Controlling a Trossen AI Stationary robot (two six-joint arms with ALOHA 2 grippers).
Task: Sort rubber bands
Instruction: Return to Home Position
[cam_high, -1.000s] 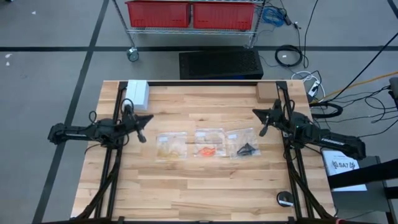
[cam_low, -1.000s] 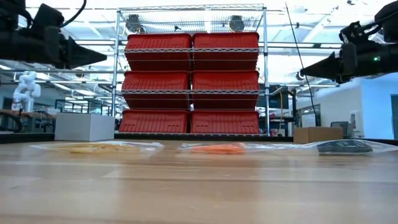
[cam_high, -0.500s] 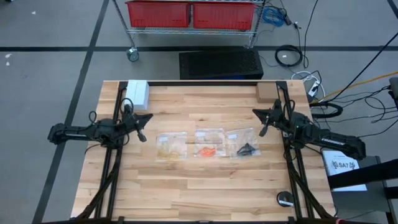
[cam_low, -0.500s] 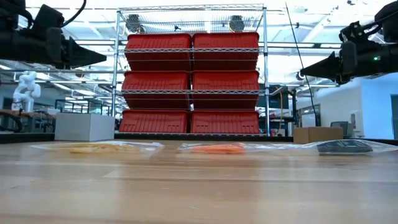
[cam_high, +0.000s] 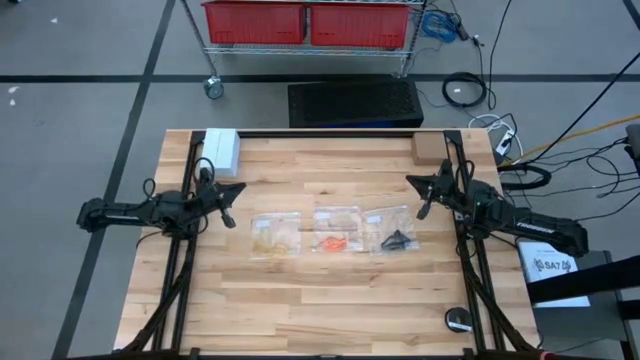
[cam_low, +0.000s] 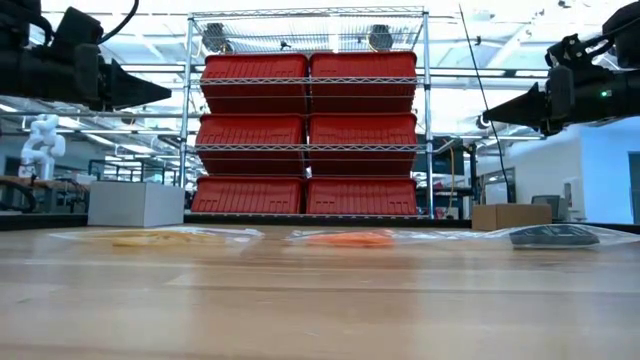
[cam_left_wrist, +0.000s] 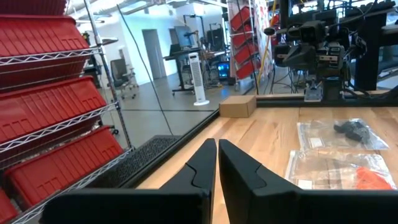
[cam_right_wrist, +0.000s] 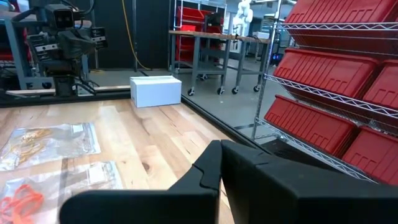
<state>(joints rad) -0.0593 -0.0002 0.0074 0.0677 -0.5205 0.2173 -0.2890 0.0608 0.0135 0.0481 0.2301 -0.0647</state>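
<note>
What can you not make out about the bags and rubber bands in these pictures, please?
- Zip seals of the clear bags: too small in the high view, edge-on in the low view.
- Black bands: clumped and too small to count in the high view.
- Orange bands: cut by the right wrist picture's edge.

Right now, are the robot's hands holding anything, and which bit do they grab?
Nothing is held. The left gripper and the right gripper are both shut on nothing, up off the table. The rubber bands lie inside clear bags.
</note>
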